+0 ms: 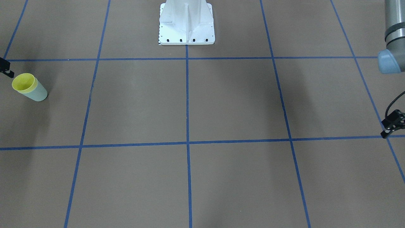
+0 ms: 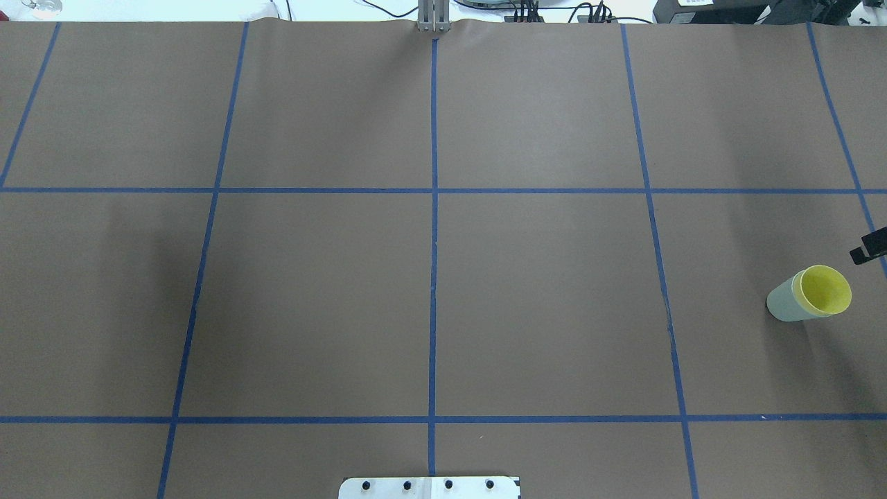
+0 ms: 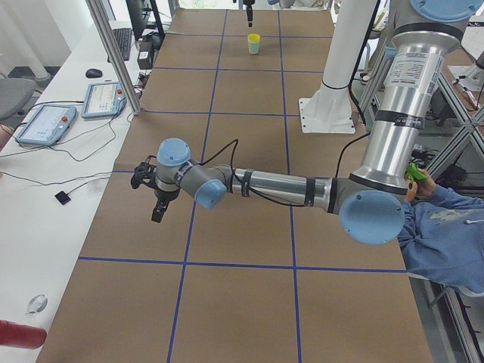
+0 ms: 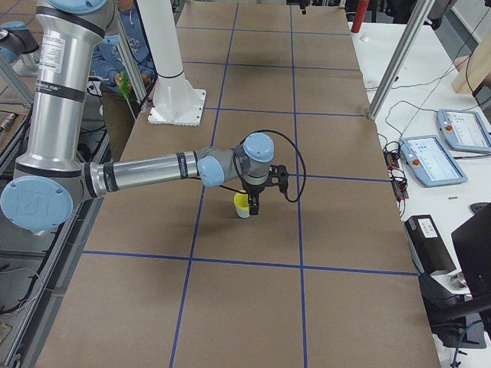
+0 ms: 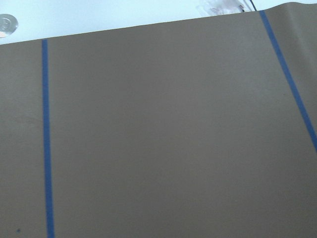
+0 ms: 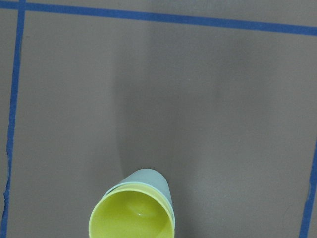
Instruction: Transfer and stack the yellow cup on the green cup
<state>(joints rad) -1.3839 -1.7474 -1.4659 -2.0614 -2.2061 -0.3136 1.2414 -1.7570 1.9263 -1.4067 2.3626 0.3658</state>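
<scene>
Yellow cup nests in green cup, apparently stacked as tasked. Right gripper hangs beside, left gripper far off; both are open.

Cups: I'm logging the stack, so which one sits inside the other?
The yellow cup sits inside, showing only its rim and inner wall; the green cup is the outer shell around it.

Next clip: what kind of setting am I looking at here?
Probably a robotics lab workcell: a paper-covered table gridded with blue tape, an industrial robot arm beside a white pedestal, and teach pendants on a side bench.
</scene>
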